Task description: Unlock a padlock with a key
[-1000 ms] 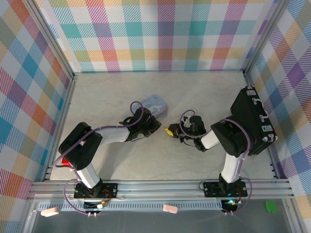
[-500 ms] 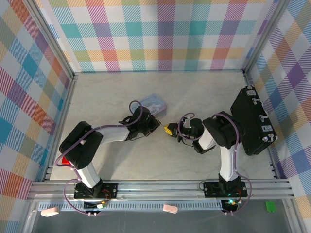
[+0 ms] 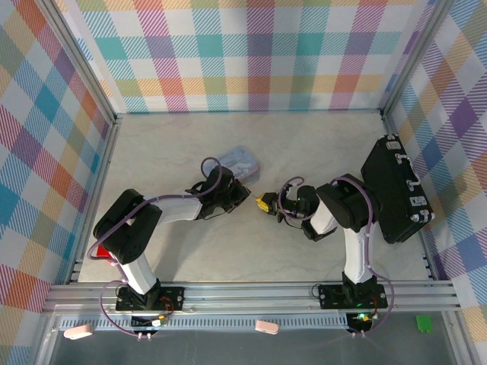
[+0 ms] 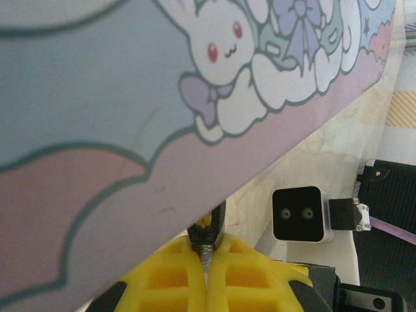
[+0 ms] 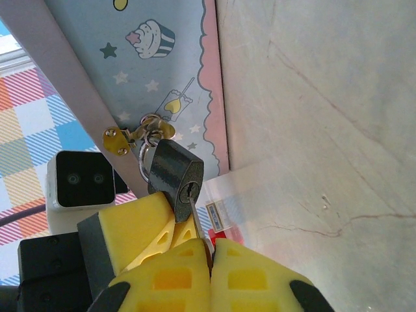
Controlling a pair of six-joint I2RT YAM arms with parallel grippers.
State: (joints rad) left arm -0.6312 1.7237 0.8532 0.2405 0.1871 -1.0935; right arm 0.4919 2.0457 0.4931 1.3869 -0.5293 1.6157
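Padlock (image 5: 175, 170): the dark body is hung by its shackle from the brass hasp (image 5: 133, 135) on the edge of the pastel cartoon-print tin (image 5: 162, 65); the keyhole is set in its lower face.
Key (image 5: 194, 211): the slim blade is placed at the keyhole; how far it is inserted cannot be told.
Right gripper (image 5: 211, 250): the jaws are closed on the key's head, just below the padlock.
Left gripper (image 4: 207, 260): the jaws are pressed together under the tin's rim, with a small metal piece pinched at the tips; what it is cannot be told.
Tin: it is rested on the table (image 3: 304, 144), near the centre, just beyond both grippers.
Arms: both are reached inward, with the tips nearly touching.
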